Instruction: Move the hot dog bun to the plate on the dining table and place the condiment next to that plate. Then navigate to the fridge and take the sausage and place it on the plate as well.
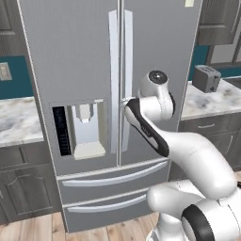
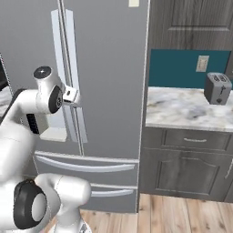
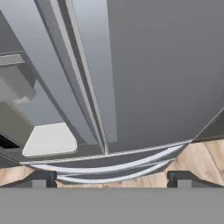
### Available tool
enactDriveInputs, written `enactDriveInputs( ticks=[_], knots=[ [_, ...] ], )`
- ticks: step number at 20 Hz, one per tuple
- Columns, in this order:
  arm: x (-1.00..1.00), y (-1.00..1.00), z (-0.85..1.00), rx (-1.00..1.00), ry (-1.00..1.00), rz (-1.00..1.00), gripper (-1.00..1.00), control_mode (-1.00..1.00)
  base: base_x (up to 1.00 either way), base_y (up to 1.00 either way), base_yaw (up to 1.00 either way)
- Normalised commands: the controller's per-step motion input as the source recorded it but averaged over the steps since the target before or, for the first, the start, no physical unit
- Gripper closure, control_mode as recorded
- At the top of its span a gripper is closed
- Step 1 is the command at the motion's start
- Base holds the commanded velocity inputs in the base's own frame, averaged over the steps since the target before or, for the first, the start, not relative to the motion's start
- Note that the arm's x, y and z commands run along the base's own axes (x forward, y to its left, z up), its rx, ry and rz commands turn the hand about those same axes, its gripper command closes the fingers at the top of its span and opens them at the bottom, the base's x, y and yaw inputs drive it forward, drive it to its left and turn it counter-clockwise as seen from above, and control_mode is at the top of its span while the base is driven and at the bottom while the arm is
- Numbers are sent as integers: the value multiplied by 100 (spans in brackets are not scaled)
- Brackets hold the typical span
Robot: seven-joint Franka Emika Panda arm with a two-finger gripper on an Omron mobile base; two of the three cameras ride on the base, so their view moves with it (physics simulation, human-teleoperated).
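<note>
Both fridge (image 1: 89, 70) doors shut, close before end effector (image 3: 112, 178) (spread wide, empty)

I see the fridge (image 1: 84, 84) standing upright between two marble counters, a tall silver-grey French-door unit with both upper doors shut. Its left door carries a dispenser recess (image 1: 84, 129), and two long pale handles flank the centre seam. Below, both drawers sit closed, each with a curved handle.

Shut fridge (image 1: 84, 70) doors apparently block the open gripper (image 3: 111, 177) ahead.
</note>
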Motion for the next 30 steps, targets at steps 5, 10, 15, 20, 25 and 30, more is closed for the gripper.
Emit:
enactDriveInputs(
  ticks=[5, 10, 15, 20, 25, 30],
  knots=[
    [99, 0, 6, 2, -19, 1, -100, -100, 0, 0, 0],
    [93, 2, 1, 0, -6, 0, -100, -100, 0, 0, 0],
    [68, 29, 0, 0, -1, 0, -100, -100, 0, 0, 0],
    [69, 21, 0, 0, 0, 0, -100, -100, 0, 0, 0],
    [63, 0, 0, 0, -1, 0, 100, -100, 0, 0, 0],
    [2, -3, 3, 0, -4, -1, 100, -100, 0, 0, 0]
  ],
)
